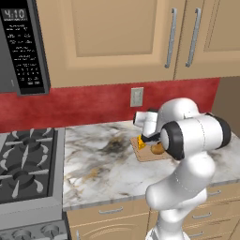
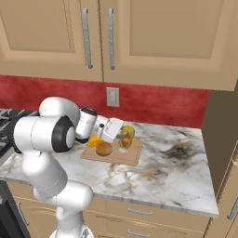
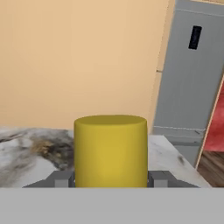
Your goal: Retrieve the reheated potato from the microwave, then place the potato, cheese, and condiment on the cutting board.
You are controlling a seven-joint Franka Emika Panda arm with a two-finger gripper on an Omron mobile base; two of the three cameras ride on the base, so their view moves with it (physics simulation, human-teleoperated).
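In the left base view you see the cutting board (image 1: 151,151) near the counter's (image 1: 103,164) middle, with the cheese (image 1: 141,143) at its left edge and the potato (image 1: 157,149) on it; the microwave (image 1: 18,44) door is shut. In the right base view the gripper (image 2: 124,138) sets the condiment (image 2: 127,135) at the board's back right corner, so 2 items look placed. In the hand view the fingers (image 3: 61,178) clamp the bottle; I judge only release remains.
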